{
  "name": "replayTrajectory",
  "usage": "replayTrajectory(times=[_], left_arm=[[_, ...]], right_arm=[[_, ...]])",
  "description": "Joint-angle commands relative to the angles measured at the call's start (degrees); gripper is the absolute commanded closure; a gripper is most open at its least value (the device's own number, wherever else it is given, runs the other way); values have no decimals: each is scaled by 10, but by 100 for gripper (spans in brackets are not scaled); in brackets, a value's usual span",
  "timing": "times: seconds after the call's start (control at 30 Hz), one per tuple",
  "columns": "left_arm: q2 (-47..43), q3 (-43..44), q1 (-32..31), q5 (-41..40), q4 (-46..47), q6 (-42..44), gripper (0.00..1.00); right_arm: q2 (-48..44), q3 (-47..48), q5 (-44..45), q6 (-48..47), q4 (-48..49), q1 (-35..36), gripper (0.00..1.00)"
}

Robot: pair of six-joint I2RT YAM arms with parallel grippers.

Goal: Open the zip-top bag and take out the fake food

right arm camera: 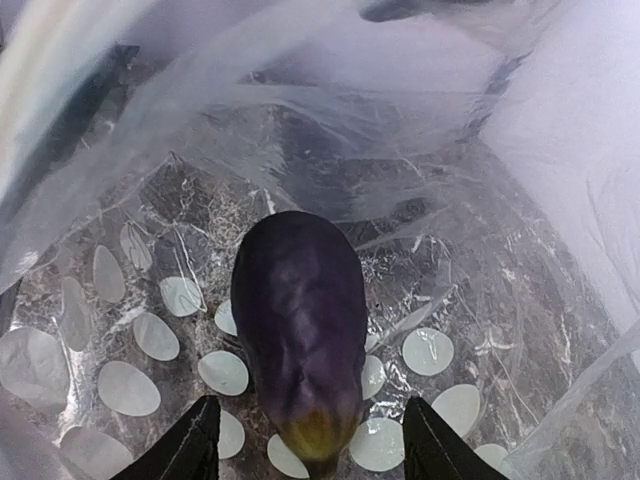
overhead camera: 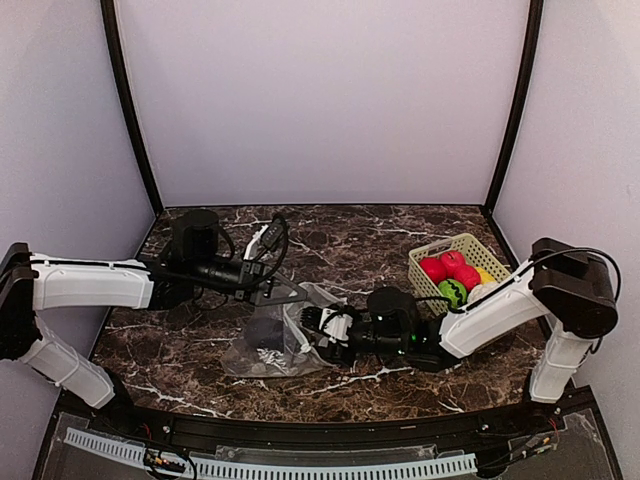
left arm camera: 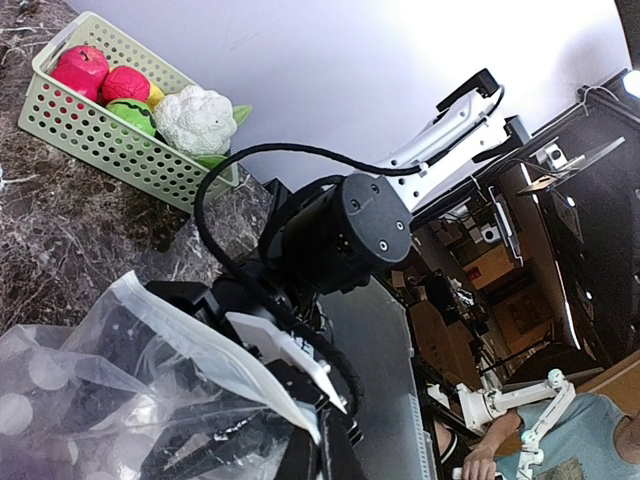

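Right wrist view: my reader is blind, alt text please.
A dark purple toy eggplant lies inside the clear, white-dotted plastic bag, yellowish tip nearest the camera. The right gripper's two black fingers stand open either side of that tip, apart from it.

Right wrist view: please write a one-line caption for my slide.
Inside the dotted zip-top bag, the open right gripper flanks the near end of a dark purple toy eggplant.

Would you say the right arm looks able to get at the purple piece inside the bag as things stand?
Likely yes. The right gripper is inside the zip-top bag, its open fingers either side of the purple piece with nothing between; the left gripper seems to hold its mouth open.
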Motion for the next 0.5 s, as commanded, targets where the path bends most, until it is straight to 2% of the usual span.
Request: replayTrajectory(times=[0.0,0.1,0.23,0.37,0.43,0.47], left_arm=[[-2,-18,4,39,105,-55,99],[12,-27,6,47,166,-84,99],[32,-42,12,50,214,-114,99],[32,-58,27,34,220,-124,99],[23,-67,37,20,208,-120,99],[20,-66,40,13,173,-104,99]], right_arm=[[48,24,-9,-16,20,-10,39],[81,23,-17,-11,60,-24,34],[113,26,-26,-16,84,-33,34],[129,33,-55,-14,72,-34,38],[139,36,-60,-14,70,-34,39],[144,37,-63,-16,70,-34,39]])
